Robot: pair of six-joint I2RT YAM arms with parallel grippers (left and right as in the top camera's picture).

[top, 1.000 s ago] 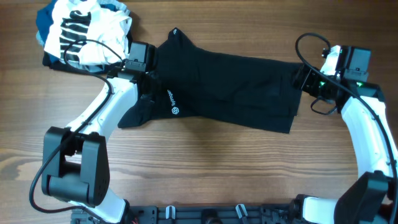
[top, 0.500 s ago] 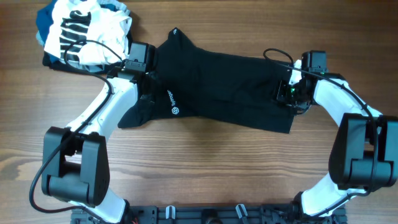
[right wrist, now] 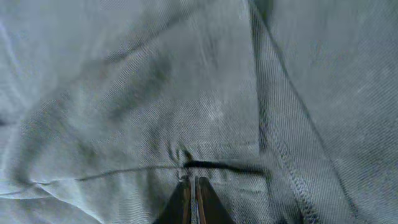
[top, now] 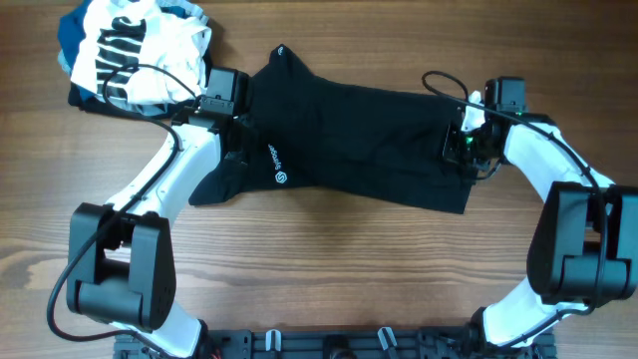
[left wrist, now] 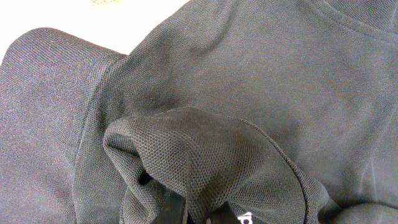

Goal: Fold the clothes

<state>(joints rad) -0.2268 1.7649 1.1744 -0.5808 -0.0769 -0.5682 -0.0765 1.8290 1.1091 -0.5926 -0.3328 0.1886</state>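
Note:
The clothes are one black garment spread across the middle of the wooden table, with a small white logo near its left end. My left gripper sits on that left end. In the left wrist view it is shut on a bunched fold of the clothes, and the fabric drapes over the jaws. My right gripper rests on the garment's right end. In the right wrist view its tips are pressed together on a fold edge of the clothes.
A white garment with black stripes lies heaped on blue clothing at the back left corner, close to the left arm. Bare wooden table stretches in front of the garment.
The right arm swung in from the table's right side onto the garment's right end, and its jaws went from open to shut. The left arm and the garment's left end stayed still.

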